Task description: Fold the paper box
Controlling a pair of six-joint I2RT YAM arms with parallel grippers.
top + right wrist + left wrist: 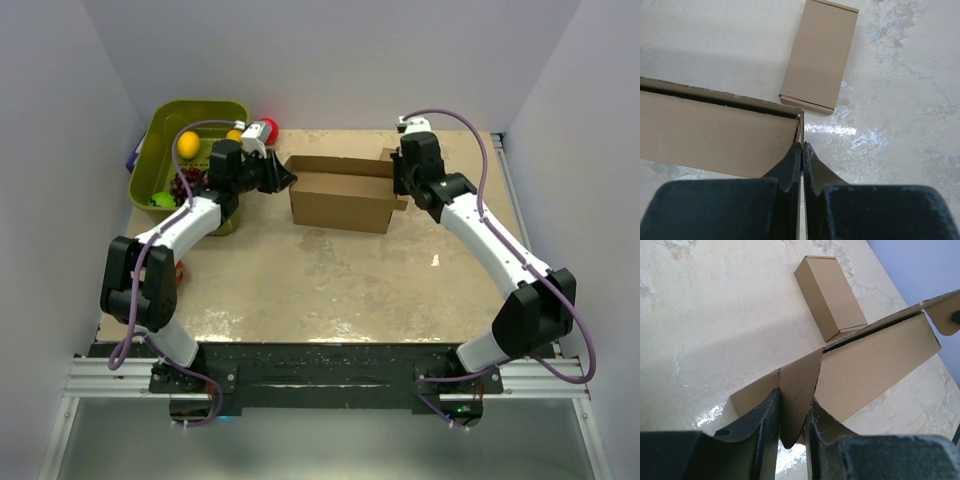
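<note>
In the top view, the right arm [480, 235] hides most of the small cardboard box [386, 154], and the left arm [190, 225] covers part of the green bin [152, 150]. The right wrist view's left edge cuts off the paper box [715, 132].

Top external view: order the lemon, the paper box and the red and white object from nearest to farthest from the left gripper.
1. paper box: touching, its left end flap is pinched in the left gripper.
2. red and white object: just behind the gripper, beside the green bin.
3. lemon: farther left, inside the green bin.
</note>
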